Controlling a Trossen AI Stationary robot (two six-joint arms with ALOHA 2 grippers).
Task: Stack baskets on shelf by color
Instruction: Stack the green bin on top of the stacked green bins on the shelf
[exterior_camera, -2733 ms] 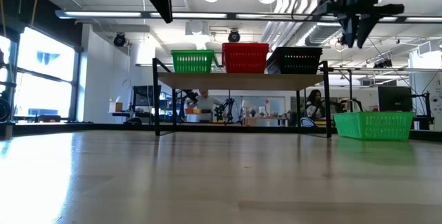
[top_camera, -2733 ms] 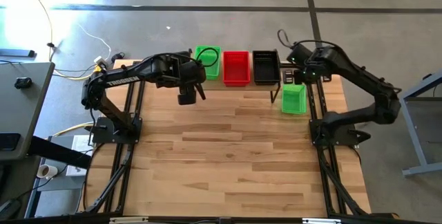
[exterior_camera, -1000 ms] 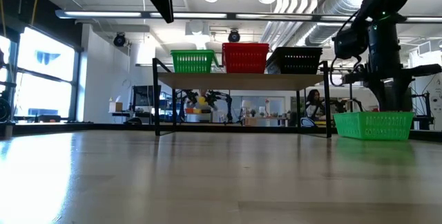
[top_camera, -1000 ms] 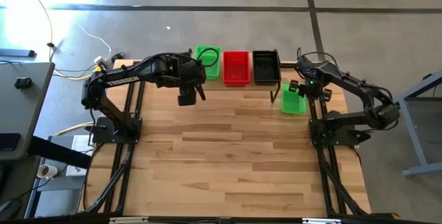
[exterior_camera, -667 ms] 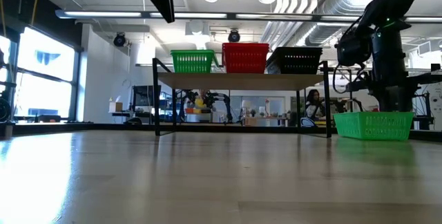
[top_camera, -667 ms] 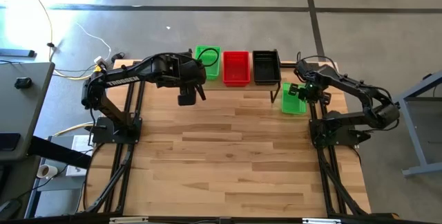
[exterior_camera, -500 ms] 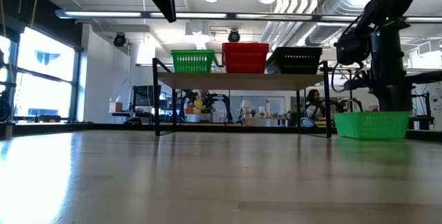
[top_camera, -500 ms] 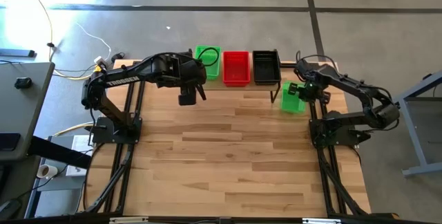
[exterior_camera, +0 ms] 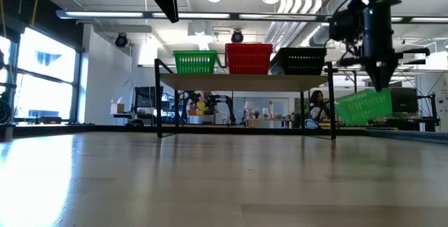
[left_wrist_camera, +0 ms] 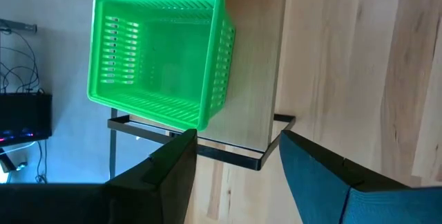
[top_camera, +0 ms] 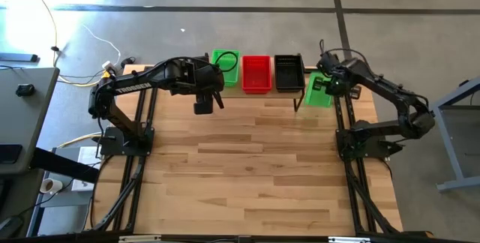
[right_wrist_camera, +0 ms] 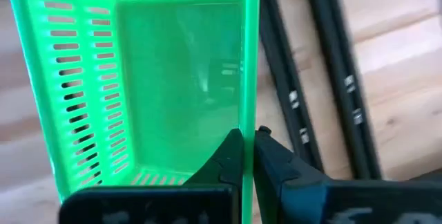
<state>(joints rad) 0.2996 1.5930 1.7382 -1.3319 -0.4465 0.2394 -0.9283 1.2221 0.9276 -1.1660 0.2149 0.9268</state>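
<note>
- The right gripper (right_wrist_camera: 243, 156) has its jaws clamped on one wall of a green basket (top_camera: 318, 91), lifted and tilted just off the right end of the shelf (exterior_camera: 245, 82).
- Next, by judgement: carry it onto the shelf's green stack (top_camera: 225, 66).
- The left gripper (top_camera: 202, 108) waits open-jawed before the shelf.

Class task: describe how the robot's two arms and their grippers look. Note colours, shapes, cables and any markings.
Both arms are black, jointed and tubular, on black frame bases. The left arm has white lettering, too small to read. The right arm has a looping black cable. The right gripper has slim, tapered black fingers.
</note>
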